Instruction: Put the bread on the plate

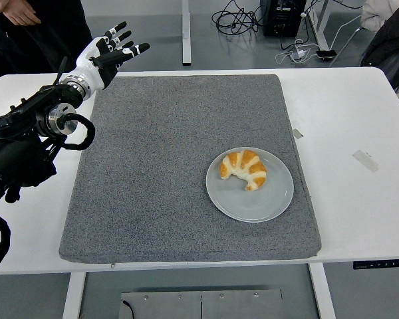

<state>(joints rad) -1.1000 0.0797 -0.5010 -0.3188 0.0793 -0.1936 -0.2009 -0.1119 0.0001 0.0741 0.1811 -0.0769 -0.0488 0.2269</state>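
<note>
Resting: curved glazed croissant (243, 169) on smooth round plate (263, 205).

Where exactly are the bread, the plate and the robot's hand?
bread (243, 169), head view, middle of the croissant's curve.
plate (253, 205), head view, bare near part of the dish.
left hand (106, 52), head view, palm.

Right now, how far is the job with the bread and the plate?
Done: the bread lies on the plate, which sits on the grey mat. In hand: nothing; the left robot hand is open, far off at the mat's far left corner. Left: nothing that shows.
</note>
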